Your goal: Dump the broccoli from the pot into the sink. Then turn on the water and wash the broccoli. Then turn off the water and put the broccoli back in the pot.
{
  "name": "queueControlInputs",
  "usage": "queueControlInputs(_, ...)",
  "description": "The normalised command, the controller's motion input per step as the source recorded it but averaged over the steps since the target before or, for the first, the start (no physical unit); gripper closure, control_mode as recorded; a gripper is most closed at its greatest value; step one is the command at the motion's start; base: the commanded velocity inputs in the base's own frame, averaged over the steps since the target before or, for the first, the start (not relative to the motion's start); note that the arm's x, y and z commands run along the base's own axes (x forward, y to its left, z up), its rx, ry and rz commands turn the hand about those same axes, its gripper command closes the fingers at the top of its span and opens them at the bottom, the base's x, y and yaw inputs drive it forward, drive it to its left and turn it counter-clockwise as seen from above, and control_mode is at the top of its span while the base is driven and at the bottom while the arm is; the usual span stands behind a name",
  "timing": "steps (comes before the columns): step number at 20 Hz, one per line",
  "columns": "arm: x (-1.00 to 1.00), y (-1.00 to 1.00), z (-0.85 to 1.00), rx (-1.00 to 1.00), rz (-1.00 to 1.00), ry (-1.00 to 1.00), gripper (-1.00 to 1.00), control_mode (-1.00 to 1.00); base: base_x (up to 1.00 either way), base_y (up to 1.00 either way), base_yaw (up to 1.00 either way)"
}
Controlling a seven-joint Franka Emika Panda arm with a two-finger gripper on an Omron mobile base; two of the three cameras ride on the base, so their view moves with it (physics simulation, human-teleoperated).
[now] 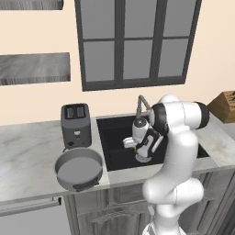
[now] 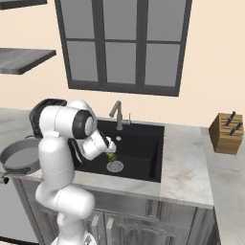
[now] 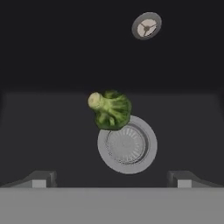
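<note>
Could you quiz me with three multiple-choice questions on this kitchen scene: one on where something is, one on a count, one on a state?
1. Where does the broccoli lie?
A. in the pot
B. in the sink, at the edge of the round drain
C. on the toaster

2. How many slots does the toaster have on top?
A. two
B. four
C. none

3. How does the gripper stand?
A. shut on the broccoli
B. shut on the faucet
C. open, holding nothing

Answers:
1. B: the hand view shows the floret on the black floor of the sink, overlapping the rim of the drain.
2. A: two dark slots show in the left base view.
3. C: both fingertips stand far apart, short of the broccoli, while the pot sits empty on the counter.
</note>
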Motion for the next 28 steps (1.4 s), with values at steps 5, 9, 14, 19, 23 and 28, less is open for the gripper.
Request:
queueControlInputs(5,0.28,0.00,-0.28,0.00,-0.01,0.00,-1.00,-1.00,0.00,0.00,0.00)
queueControlInputs(9,0.27,0.00,-0.26,0.00,-0.01,0.00,-1.00,-1.00,0.00,0.00,0.00)
queueControlInputs(14,0.30,0.00,-0.26,0.00,-0.01,0.00,-1.00,-1.00,0.00,0.00,0.00)
queueControlInputs(19,0.26,-0.04,-0.15,0.00,-0.01,0.00,-1.00,-1.00,0.00,0.00,0.00)
queueControlInputs(23,0.20,-0.10,-0.08,0.00,-0.02,0.00,-1.00,-1.00,0.00,0.00,0.00)
queueControlInputs(28,0.16,-0.16,-0.10,0.00,-0.02,0.00,-1.00,-1.00,0.00,0.00,0.00)
